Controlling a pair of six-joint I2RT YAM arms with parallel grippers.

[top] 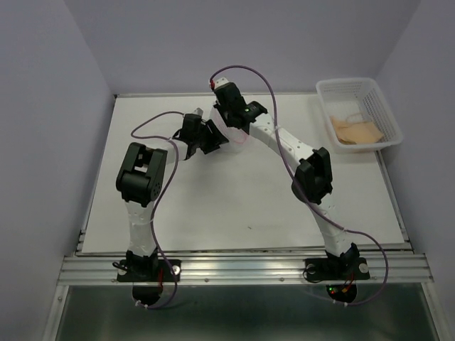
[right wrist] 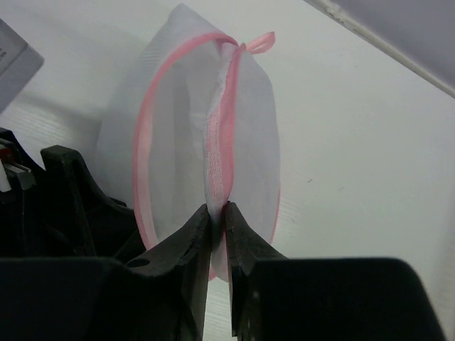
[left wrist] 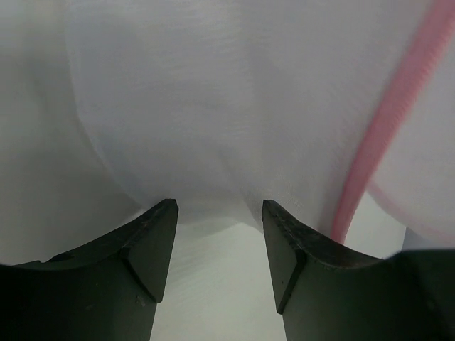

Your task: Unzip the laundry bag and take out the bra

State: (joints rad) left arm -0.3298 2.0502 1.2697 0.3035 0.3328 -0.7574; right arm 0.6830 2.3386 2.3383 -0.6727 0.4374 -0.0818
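The laundry bag (right wrist: 178, 135) is up on edge at the far middle of the desk (top: 234, 206), between the two arms. The right jaws are pinched tight on its middle seam, where the pink zipper tape (right wrist: 226, 121) runs up to a small ribbon (right wrist: 259, 41). The left jaws stand open with mesh just ahead of them, gripping nothing. The pouch looks flat and see-through, and a pale beige piece, likely the bra (top: 357, 132), lies in the basket (top: 323, 91) at the far right, well apart from it. I judge the removal done or nearly so, though I cannot tell whether the zipper is open. The next move calls for the right jaws to let go and both arms to draw back without dragging the mesh. Only the overhead view shows the basket, and only the right wrist view shows the seam. The left wrist view gives little but mesh and a strip of pink rim (left wrist: 387, 121).
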